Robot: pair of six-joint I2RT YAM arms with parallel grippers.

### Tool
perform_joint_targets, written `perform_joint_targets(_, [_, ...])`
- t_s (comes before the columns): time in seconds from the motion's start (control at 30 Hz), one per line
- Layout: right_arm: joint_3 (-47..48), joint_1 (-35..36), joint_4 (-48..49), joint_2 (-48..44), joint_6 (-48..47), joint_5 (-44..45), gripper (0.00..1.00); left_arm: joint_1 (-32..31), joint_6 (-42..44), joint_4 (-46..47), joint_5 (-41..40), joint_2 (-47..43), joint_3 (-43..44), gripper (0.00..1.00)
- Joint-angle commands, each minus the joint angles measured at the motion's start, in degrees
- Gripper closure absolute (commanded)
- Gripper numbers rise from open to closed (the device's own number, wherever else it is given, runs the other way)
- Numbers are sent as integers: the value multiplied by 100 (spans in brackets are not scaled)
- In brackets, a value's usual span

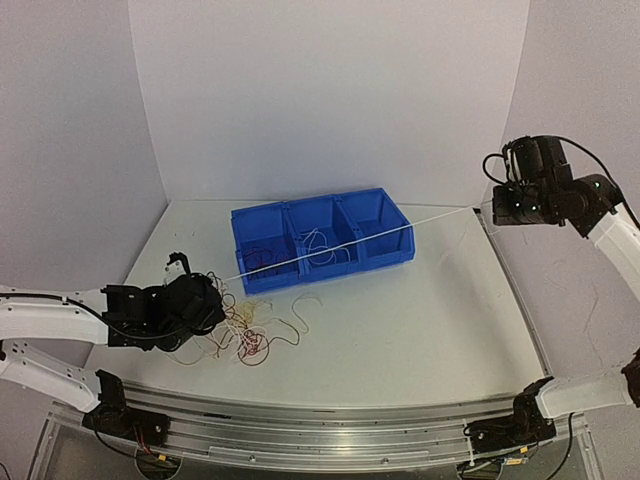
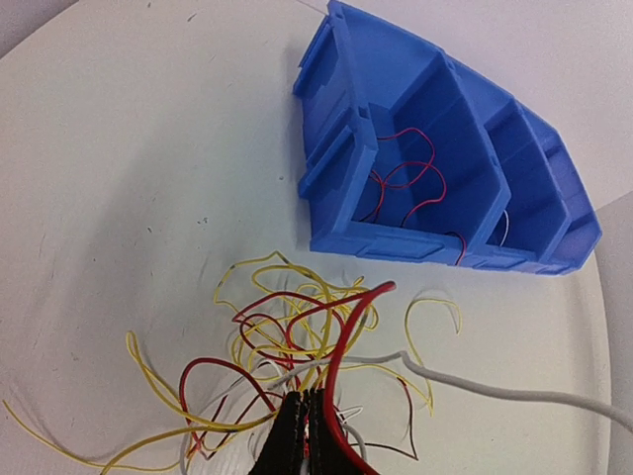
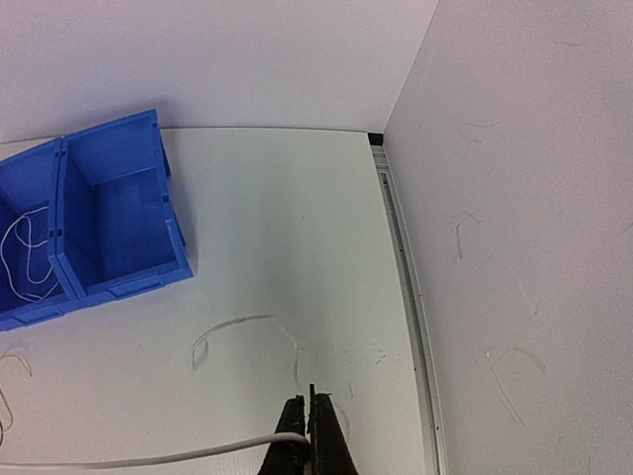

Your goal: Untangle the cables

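Note:
The cables lie in a tangle [image 1: 245,335] of yellow, red and white strands on the table, left of centre and just in front of the blue bin. My left gripper [image 1: 220,303] sits low at the tangle's left edge. In the left wrist view, my left gripper [image 2: 309,411] is shut on strands from the tangle [image 2: 297,327], with a red cable running along its right finger. One white cable [image 1: 400,227] stretches taut from there over the bin to my right gripper [image 1: 493,209], raised at the far right. My right gripper [image 3: 310,406] is shut on the end of that white cable [image 3: 148,459].
The blue bin [image 1: 330,266] has three compartments: dark red cables [image 2: 401,178] in the left one, white cables [image 3: 30,247] in the middle, nothing in the right. A loose yellow strand [image 2: 435,315] lies beside the tangle. White walls enclose the table; a metal rail [image 1: 330,420] runs along the near edge.

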Motion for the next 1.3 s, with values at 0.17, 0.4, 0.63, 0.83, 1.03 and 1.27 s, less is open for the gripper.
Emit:
perform_joint_targets(0.17, [1137,-545,-17,657,-247,844,100,110,1315,338,529,171,15,73])
perform_joint_targets(0.4, [2086,-1042,-27,980,-551,981,100,112,1244,248,465,-74,-136,74])
perform_joint_targets(0.63, [3077,-1732,-34,1238,-1566,1386,100,273,596,-127,404,36,-234,100])
perform_joint_targets(0.83, [3435,-2440,-22,1271,-1976,1321,100,353,287,-287,441,28,-325,100])
perform_joint_targets(1.03, [3679,-2916,-22,1463,-2231,1327,100,639,-401,-1044,532,-115,-402,100])
perform_joint_targets(1.27, [3803,-3331,-22,1784,-2272,860,100,1288,-795,-1857,786,-168,-310,100])
